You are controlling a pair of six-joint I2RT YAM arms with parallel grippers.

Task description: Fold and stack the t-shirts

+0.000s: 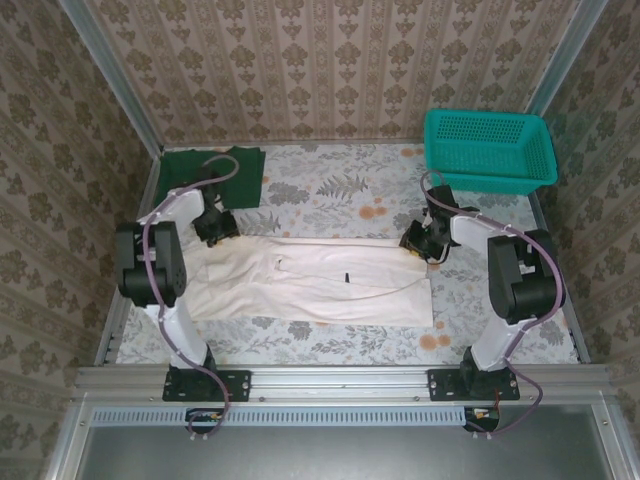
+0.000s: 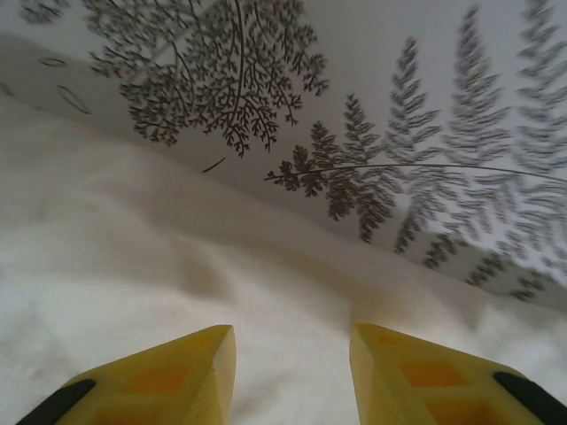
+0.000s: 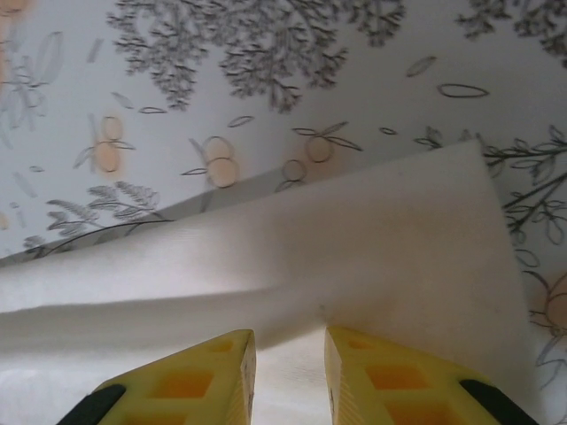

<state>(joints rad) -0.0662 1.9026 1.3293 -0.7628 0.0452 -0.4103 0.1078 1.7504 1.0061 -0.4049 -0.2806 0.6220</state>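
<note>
Off-white t-shirt (image 1: 310,280) mid-frame on the table (image 1: 330,190): folding it lengthwise. Hovering left fingers (image 2: 177,372) released; possibly pinching upper-right corner with right fingers (image 3: 195,372), cannot tell. Likely needing a crosswise fold next.

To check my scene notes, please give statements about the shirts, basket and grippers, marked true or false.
The green shirt lies at the far left corner of the table. True.
The white shirt is in the basket. False: it lies spread on the table.
The left gripper is above the white shirt, jaws apart. True.
The green shirt is stacked on the white shirt. False: they lie apart.
The right gripper is at the white shirt's far right corner. True.
</note>
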